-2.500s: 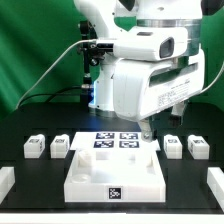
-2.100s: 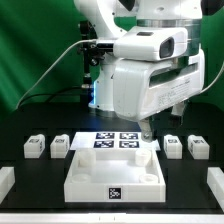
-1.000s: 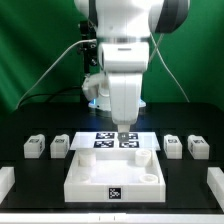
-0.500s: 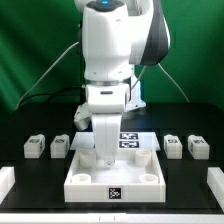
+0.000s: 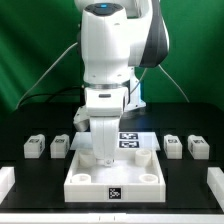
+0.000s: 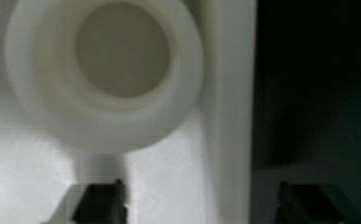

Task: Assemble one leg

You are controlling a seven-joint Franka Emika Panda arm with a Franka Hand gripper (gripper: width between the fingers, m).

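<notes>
The exterior view is bright and evenly lit, seemingly from above. My white arm (image 5: 105,50) stands out sharply against the green backdrop (image 5: 30,60), the black table (image 5: 40,182) swallows most shadows, and the whole picture is coarse and slightly soft. My wrist view sits too close and out of focus: the white panel (image 6: 35,130) is a pale blur, one side falls into darkness, and my fingertips (image 6: 102,200) are smudged dark shapes.

Arm housing (image 5: 105,40): smooth, glossy white plastic. Panel (image 5: 90,182): smooth white plastic, satin finish. 4 legs (image 5: 35,146) (image 5: 60,145) (image 5: 174,145) (image 5: 198,147): matt white plastic. Bench (image 5: 40,178): matt black surface. Backdrop (image 5: 30,50): matt green cloth.
</notes>
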